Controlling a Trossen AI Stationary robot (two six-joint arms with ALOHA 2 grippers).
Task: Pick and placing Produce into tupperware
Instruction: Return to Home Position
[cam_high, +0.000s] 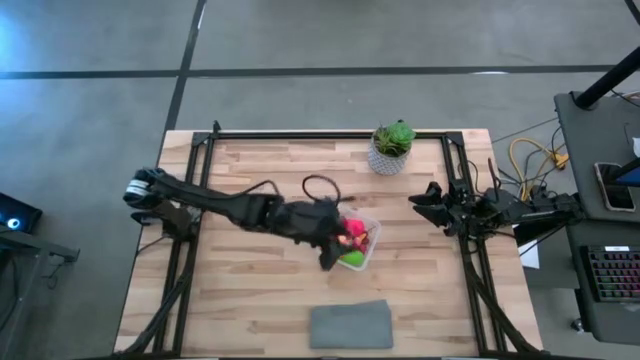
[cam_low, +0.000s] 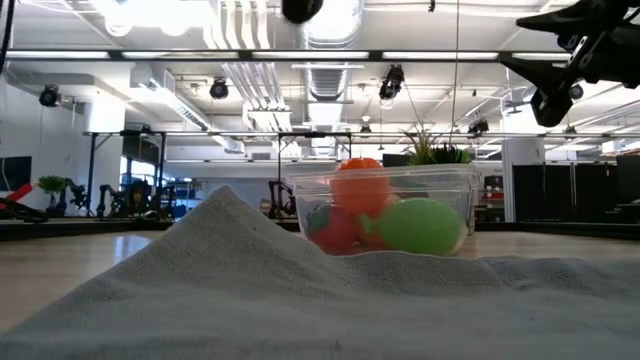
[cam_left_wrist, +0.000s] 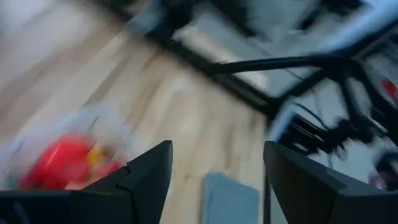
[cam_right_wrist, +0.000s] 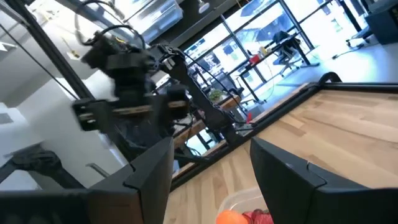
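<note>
Wooden planks make up the tabletop (cam_high: 250, 290), which has dark rails along its sides. The left arm (cam_high: 210, 205) reaches in from the left edge toward the middle. The left gripper (cam_left_wrist: 217, 144) hangs above the left rim of the tupperware tub (cam_high: 370, 232), its two fingers spread well apart with nothing between them.

The tub is clear plastic and sits on the bare wood a little right of centre. The produce in view all lies inside it. The low view shows an orange piece (cam_low: 360, 186) on top, a red piece (cam_low: 334, 228) low on the left and a green piece (cam_low: 420, 226) low on the right, all pressed close together.

Nearer than the tub and apart from it, a grey cloth (cam_high: 350, 325) lies at the table's near edge. Beyond the tub, at the far edge, a leafy plant (cam_high: 394, 138) stands upright in a white pot (cam_high: 384, 162).

At the right edge the right arm (cam_high: 520, 210) waits. The right gripper (cam_right_wrist: 211, 141) is raised off the table, points toward the middle and is well apart from the tub. Its fingers are parted and empty.
</note>
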